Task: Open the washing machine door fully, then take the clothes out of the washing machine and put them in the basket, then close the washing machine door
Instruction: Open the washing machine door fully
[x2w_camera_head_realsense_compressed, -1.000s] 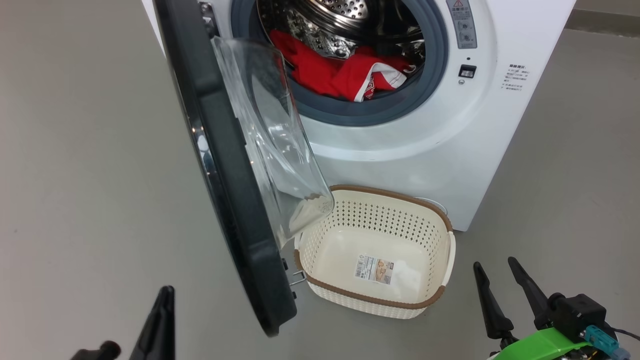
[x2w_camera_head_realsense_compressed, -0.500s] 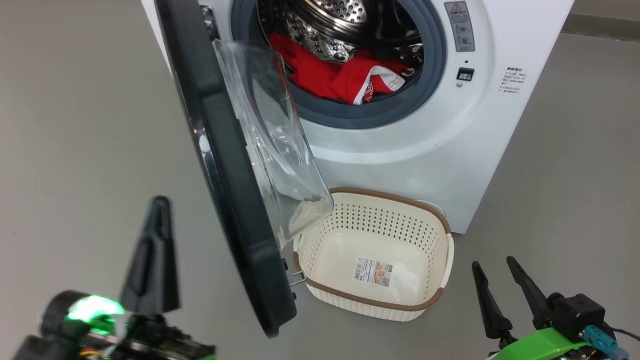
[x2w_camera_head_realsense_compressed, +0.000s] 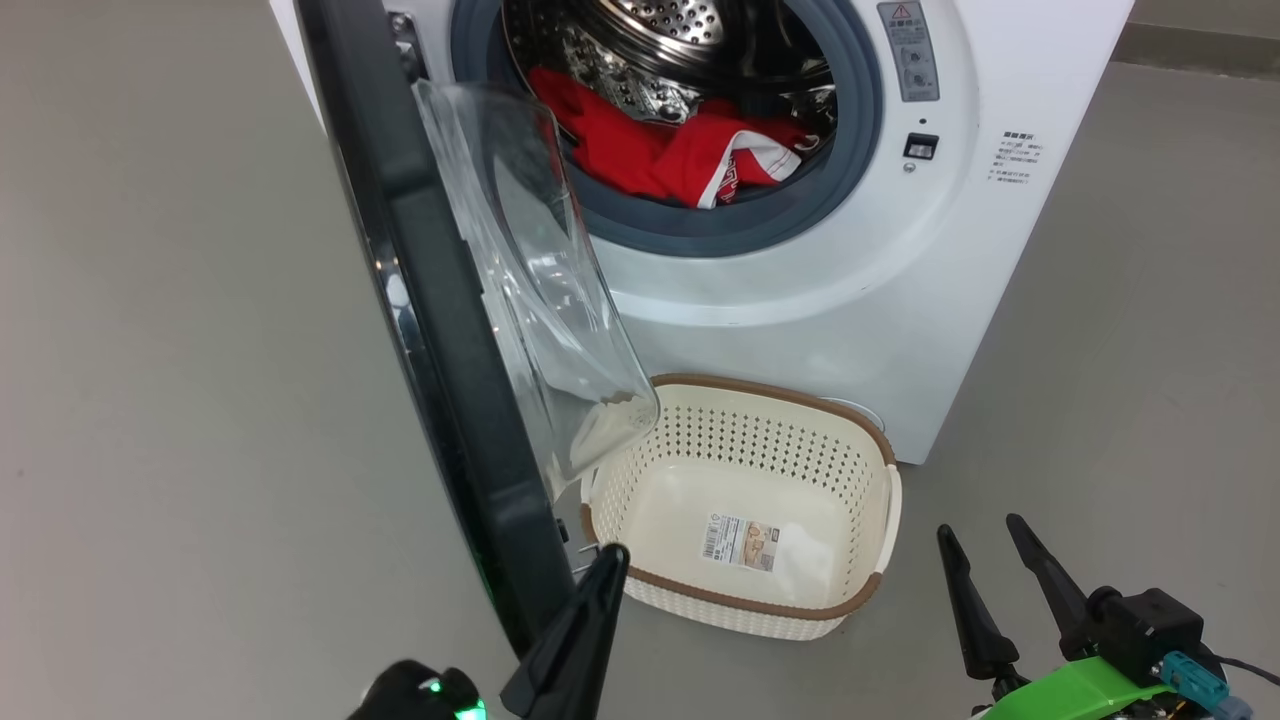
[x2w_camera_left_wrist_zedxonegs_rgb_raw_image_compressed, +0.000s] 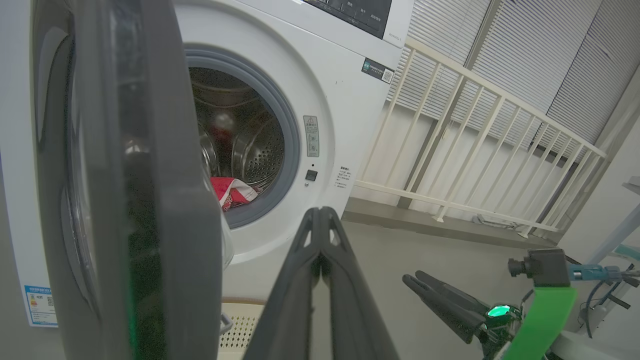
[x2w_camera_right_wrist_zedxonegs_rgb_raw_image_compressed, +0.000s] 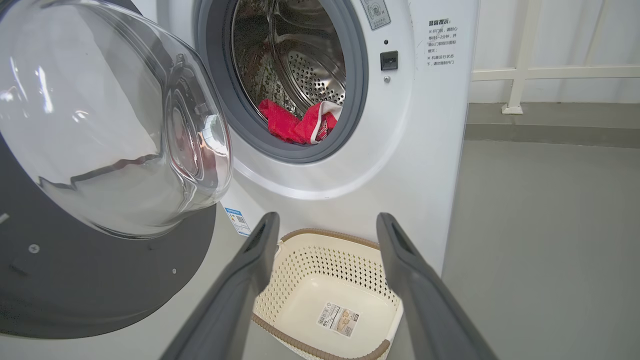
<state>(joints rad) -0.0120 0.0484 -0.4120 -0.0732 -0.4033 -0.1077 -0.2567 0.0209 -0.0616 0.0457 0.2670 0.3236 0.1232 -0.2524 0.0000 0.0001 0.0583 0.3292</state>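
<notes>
The white washing machine (x2w_camera_head_realsense_compressed: 800, 330) stands ahead with the washing machine door (x2w_camera_head_realsense_compressed: 440, 330) swung out edge-on, its glass bowl (x2w_camera_right_wrist_zedxonegs_rgb_raw_image_compressed: 100, 125) facing the drum. The red and white clothes (x2w_camera_head_realsense_compressed: 670, 160) lie in the drum, also seen as clothes (x2w_camera_right_wrist_zedxonegs_rgb_raw_image_compressed: 295, 125) and clothes (x2w_camera_left_wrist_zedxonegs_rgb_raw_image_compressed: 232, 192). The cream basket (x2w_camera_head_realsense_compressed: 870, 500) sits on the floor below the opening, nothing but a label inside. My left gripper (x2w_camera_head_realsense_compressed: 612, 556) is shut on nothing, its tip beside the door's lower edge; the left gripper (x2w_camera_left_wrist_zedxonegs_rgb_raw_image_compressed: 320, 212) has the door's rim (x2w_camera_left_wrist_zedxonegs_rgb_raw_image_compressed: 165, 200) just to its left. My right gripper (x2w_camera_head_realsense_compressed: 980, 530) is open, and the right gripper (x2w_camera_right_wrist_zedxonegs_rgb_raw_image_compressed: 327, 220) points over the basket (x2w_camera_right_wrist_zedxonegs_rgb_raw_image_compressed: 325, 233).
Grey floor (x2w_camera_head_realsense_compressed: 150, 400) spreads to the left and right of the machine. A white railing (x2w_camera_left_wrist_zedxonegs_rgb_raw_image_compressed: 475, 150) on a raised ledge, with blinds behind it, runs to the machine's right. A blue label sticker (x2w_camera_right_wrist_zedxonegs_rgb_raw_image_compressed: 236, 220) is on the machine's lower front.
My left gripper has swung from the floor left of the door across to the door's lower edge near the basket, fingers now together. The right gripper and the door have stayed put.
</notes>
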